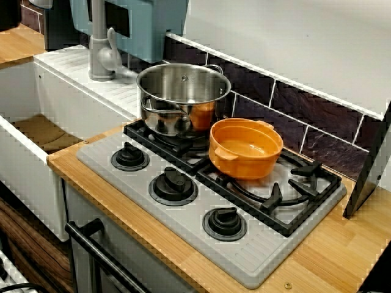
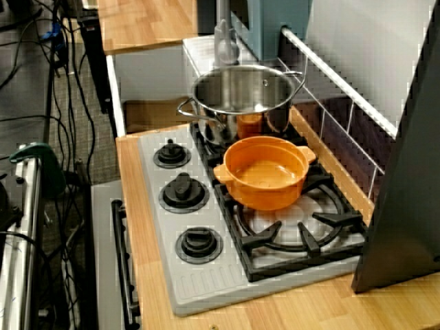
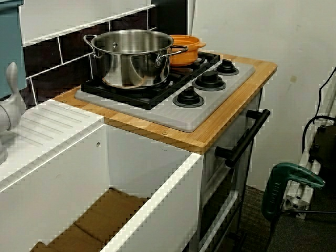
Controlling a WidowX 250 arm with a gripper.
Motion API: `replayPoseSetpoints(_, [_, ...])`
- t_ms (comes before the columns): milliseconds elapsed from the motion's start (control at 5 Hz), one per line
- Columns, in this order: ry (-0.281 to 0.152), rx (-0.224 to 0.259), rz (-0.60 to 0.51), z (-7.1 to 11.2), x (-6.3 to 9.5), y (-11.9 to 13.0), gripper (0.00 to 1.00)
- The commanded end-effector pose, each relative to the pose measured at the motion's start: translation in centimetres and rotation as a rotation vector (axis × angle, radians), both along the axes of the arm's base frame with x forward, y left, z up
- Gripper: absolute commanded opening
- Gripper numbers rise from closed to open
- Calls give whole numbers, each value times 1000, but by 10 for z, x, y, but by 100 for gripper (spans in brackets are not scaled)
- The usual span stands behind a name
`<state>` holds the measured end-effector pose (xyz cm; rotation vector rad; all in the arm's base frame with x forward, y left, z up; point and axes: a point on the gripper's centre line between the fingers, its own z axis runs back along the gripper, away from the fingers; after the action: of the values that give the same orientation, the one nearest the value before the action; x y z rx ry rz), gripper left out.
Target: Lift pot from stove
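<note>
Three knobs (image 1: 174, 185) line the front of the stove (image 1: 256, 256), set in a wooden counter (image 1: 330, 256); behind them the orange pot (image 1: 245, 148) rests on the black grate (image 1: 287, 198), upright and empty; just beyond, close beside it, stands the steel pot (image 1: 182, 97), its wall mirroring the orange; farther back lie the tiles (image 1: 317, 116), and to the side the sink (image 1: 36, 131) and faucet (image 1: 101, 52); no gripper shows in any view, so its state cannot be told.
</note>
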<state>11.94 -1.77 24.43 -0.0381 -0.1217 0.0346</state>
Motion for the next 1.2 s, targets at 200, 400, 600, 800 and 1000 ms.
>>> replayPoseSetpoints(200, [40,24,-2,-17,50,-1,100])
replayPoseSetpoints(400, [46,21,-68,-17,99,-4,100])
replayPoseSetpoints(600, [52,62,-163,-14,136,-10,100])
replayPoseSetpoints(800, [144,28,-415,-23,167,-12,100])
replayPoseSetpoints(1000, [187,-85,-670,-34,176,-27,100])
